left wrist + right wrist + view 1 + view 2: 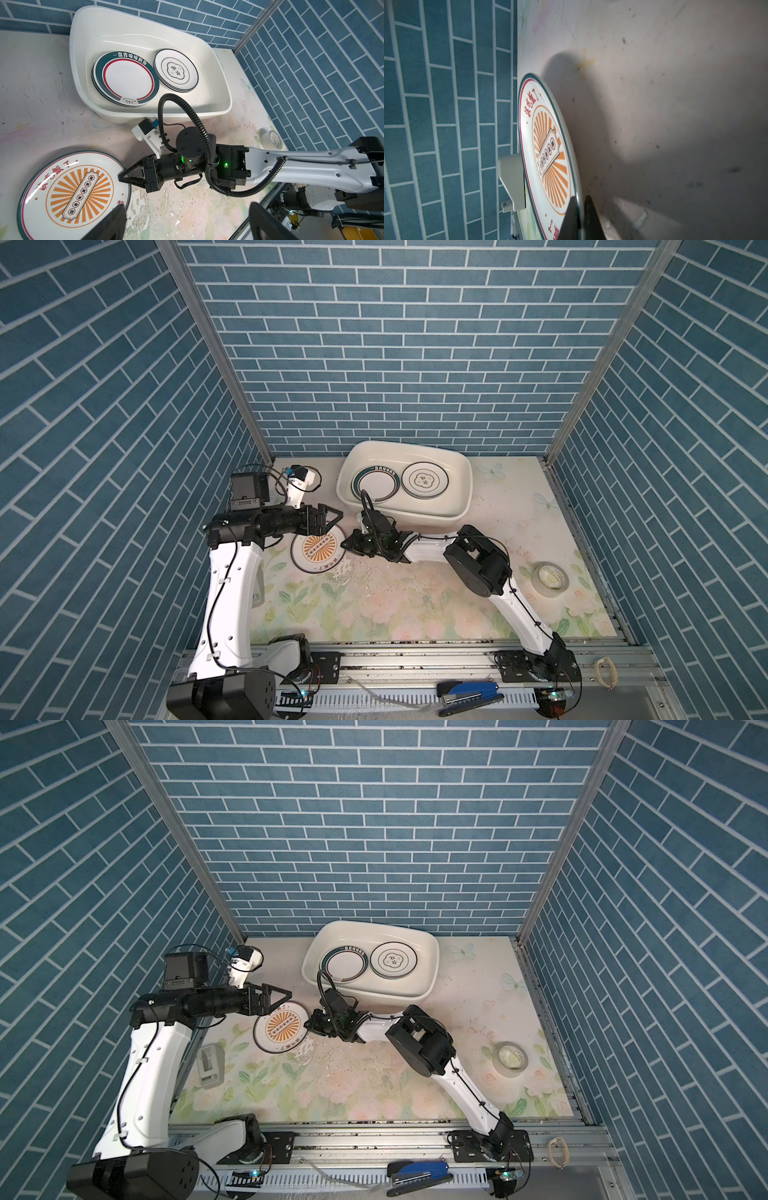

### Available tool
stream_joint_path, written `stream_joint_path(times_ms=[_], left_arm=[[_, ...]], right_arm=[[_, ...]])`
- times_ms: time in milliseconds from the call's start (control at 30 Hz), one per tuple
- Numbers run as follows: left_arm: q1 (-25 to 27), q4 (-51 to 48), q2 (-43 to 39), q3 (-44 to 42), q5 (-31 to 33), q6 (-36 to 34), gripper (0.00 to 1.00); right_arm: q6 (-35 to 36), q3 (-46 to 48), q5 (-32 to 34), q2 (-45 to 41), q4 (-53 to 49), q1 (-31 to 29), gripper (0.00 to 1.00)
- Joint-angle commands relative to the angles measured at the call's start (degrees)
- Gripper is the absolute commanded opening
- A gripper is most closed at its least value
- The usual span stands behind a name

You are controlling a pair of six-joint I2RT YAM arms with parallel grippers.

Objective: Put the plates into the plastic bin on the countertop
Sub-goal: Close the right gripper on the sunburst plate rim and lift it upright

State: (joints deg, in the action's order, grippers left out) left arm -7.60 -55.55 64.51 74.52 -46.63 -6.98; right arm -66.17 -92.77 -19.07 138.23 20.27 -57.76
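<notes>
Plates [128, 79] are lying in two stacks side by side inside the plastic bin [116, 27], which is sitting at about 12 o'clock on the bench [415, 605]: the green-banded stack [378, 483] toward 9 o'clock, the clover-marked stack [424, 480] toward 3 o'clock. One more, the sunburst plate [316, 551], is lying face up outside the bin, at 9 o'clock on the bench. I am reaching my right claw [580, 218] across to it and pinching its rim at the plate's 3 o'clock edge, with one of the fingers [571, 216] over the rim and the other under it, pressed tight. My left claw [336, 519] is hanging spread wide and empty above the plate's 1 o'clock edge. A tape roll [549, 577] is sitting well apart at 4 o'clock.
</notes>
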Motion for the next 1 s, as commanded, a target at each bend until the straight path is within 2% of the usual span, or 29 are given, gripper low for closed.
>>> stream_joint_path(times_ms=[0, 300, 600, 733, 967], left_arm=[[-0.31, 0.29, -0.87, 0.63, -1.18, 0.38, 0.93], [-0.31, 0.41, -0.46, 4.67, 0.11, 2.03, 0.96], [-0.28, 0.64, 1.23, 13.05, 3.69, 6.61, 0.98], [-0.31, -2.19, 3.28, 18.64, 5.23, 6.37, 0.97], [-0.31, -3.67, 4.24, 23.38, 7.09, 6.72, 0.97]], right_arm=[[-0.18, 2.22, 1.67, -0.24, 0.02, -0.33, 0.03], [-0.34, 6.1, 2.11, -4.24, 5.26, -0.37, 0.0], [1.3, 10.25, 1.5, -11.99, 8.81, -0.33, 0.0], [2.1, 11.72, 1.04, -15.72, 9.0, -0.47, 0.0], [4.92, 14.7, 0.61, -22.12, 7.19, -0.41, 0.0]])
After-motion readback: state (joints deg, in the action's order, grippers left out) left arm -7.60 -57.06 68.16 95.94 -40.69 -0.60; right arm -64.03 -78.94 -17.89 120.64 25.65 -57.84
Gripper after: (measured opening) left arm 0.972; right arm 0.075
